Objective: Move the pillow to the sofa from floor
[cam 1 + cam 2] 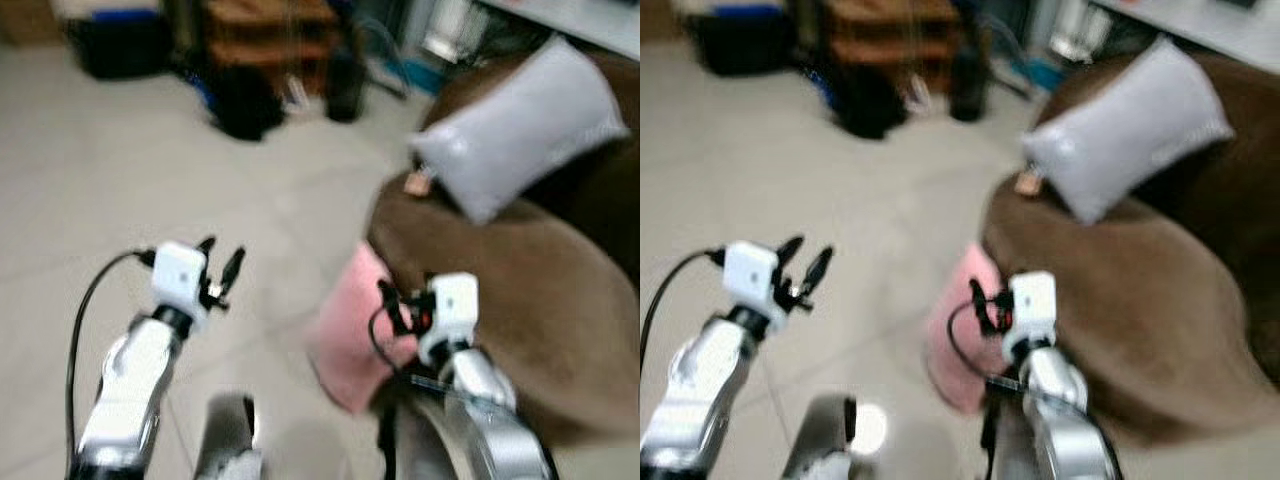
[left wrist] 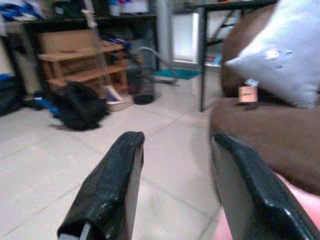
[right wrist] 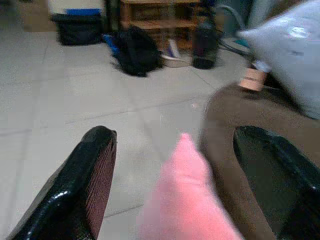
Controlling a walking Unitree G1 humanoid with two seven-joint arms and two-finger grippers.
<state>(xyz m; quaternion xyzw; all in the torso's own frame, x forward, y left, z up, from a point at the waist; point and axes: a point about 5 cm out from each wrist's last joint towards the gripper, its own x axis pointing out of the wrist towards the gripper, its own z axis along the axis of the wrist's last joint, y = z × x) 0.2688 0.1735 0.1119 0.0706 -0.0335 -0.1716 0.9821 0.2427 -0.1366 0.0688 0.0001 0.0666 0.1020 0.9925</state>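
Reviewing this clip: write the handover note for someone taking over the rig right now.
Left claw: open, empty, raised over bare floor tiles.
Right claw: open, empty, lined up on the pink pillow, not gripping it.
Pink pillow: on the floor, leaning against the front of the brown sofa.
A grey pillow lies on the sofa already.
Done: the approach to the pillow.
Left: grip the pink pillow, lift it, set it on the sofa.
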